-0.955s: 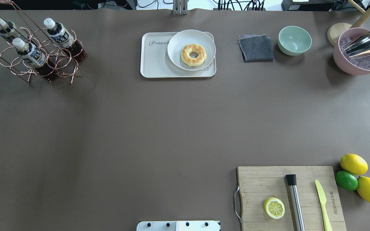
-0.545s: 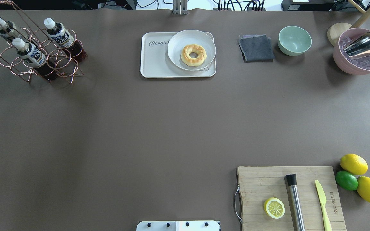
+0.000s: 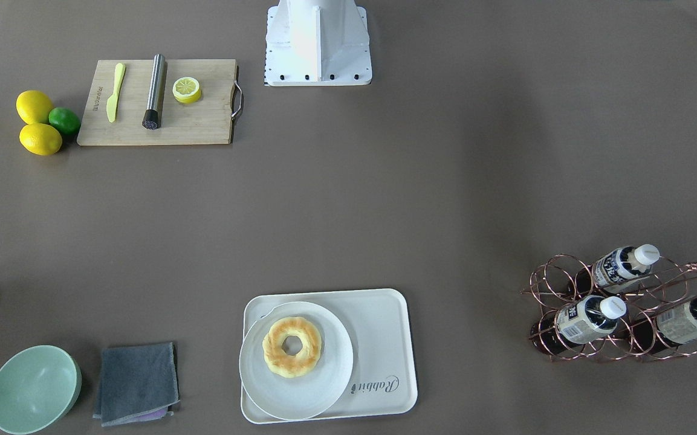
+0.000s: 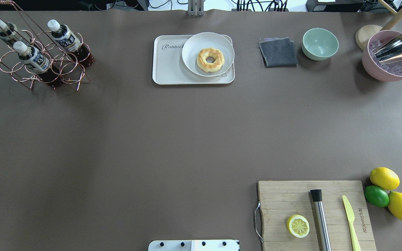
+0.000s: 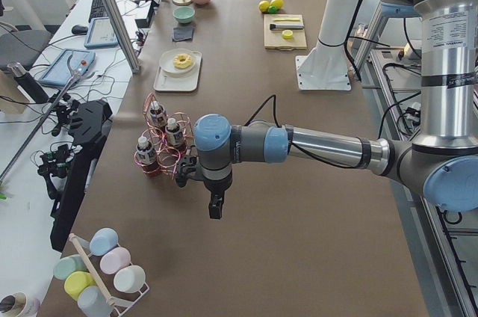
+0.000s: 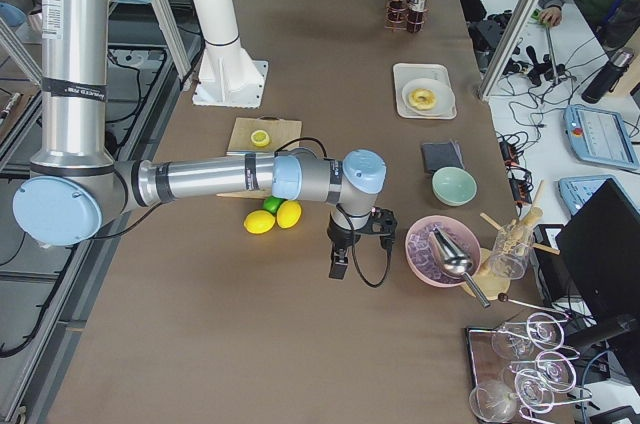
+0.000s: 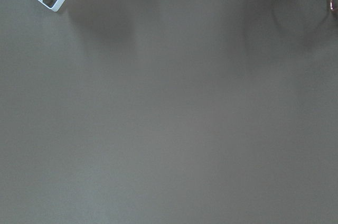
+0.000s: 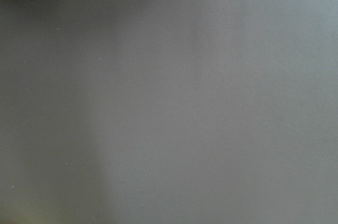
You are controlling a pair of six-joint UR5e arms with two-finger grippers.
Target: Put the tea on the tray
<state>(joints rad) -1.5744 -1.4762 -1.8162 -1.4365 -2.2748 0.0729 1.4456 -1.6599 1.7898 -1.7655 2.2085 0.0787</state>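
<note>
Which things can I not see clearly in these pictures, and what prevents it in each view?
- Left gripper: only in the exterior left view; fingers open or shut, cannot tell.
- Right gripper: only in the exterior right view and at the top edge of the left one; same doubt.
- Tea bottles: label print too small, overhead view.
- Tray: plate covers its right part and the script's end, overhead view.
</note>
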